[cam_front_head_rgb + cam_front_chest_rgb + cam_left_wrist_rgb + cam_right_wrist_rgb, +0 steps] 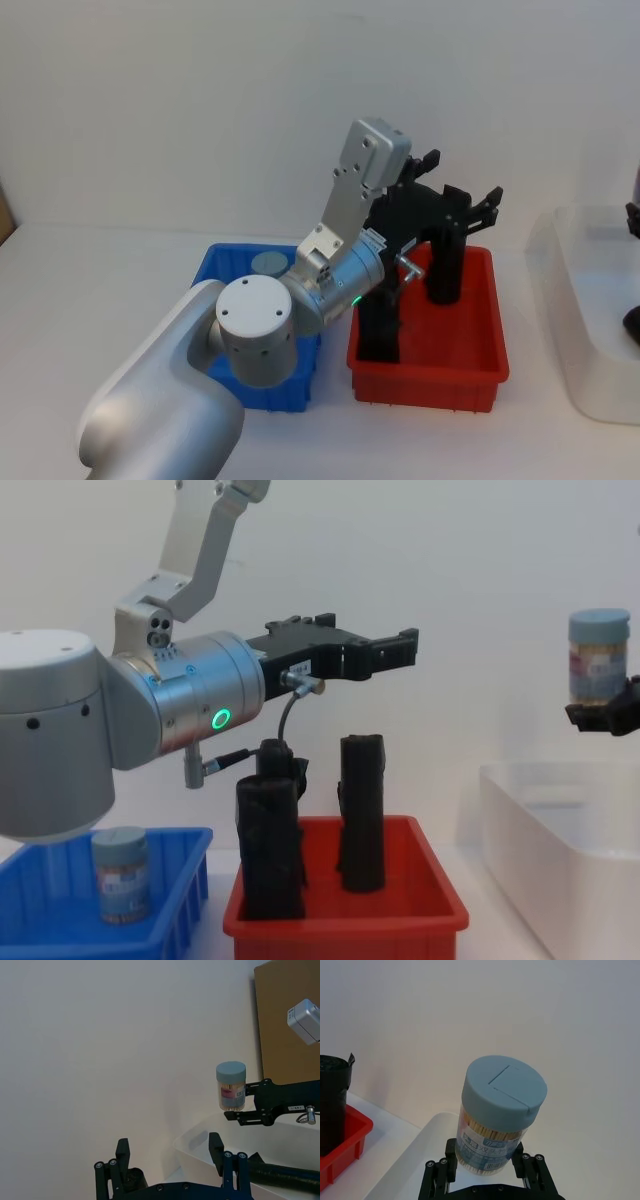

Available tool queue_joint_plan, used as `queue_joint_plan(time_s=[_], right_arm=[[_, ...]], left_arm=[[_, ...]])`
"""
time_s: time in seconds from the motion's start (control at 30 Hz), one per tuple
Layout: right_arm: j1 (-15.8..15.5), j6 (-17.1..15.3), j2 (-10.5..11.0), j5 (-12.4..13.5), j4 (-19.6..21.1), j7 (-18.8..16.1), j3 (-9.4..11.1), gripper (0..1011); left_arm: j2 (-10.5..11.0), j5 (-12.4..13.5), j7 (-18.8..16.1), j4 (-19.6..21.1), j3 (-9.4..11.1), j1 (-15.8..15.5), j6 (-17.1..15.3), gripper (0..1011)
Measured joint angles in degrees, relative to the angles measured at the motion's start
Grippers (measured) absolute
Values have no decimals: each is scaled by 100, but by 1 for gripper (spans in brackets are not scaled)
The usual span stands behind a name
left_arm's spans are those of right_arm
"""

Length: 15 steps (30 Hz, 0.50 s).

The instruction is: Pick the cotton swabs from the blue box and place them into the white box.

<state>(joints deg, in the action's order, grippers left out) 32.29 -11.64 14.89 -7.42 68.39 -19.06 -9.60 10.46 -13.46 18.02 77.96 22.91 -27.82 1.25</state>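
While right gripper (pixel 487 1172) clamps cotton swab tub (pixel 501 1110) above white box (pixel 560 830) at frame right for drop, left gripper (pixel 385 648) hangs wide, empty, frame centre over red bin (pixel 345 905).

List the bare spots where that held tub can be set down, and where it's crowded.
The white box below the right gripper and its cotton swabs tub looks bare beside the black roll in it. The red bin is crowded with black rolls, with the left gripper above.

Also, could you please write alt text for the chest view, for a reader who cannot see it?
The right gripper holds a tub of cotton swabs above the white box. The left gripper hangs open over a red bin of black rolls, and another tub stands in the blue box.
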Motion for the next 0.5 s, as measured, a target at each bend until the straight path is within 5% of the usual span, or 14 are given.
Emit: queue_joint_plan(time_s=[0.5], right_arm=[[66, -60, -13, -27, -28, -69, -19, 986]], left_arm=[[0, 0, 0, 0, 0, 0, 0, 1004]])
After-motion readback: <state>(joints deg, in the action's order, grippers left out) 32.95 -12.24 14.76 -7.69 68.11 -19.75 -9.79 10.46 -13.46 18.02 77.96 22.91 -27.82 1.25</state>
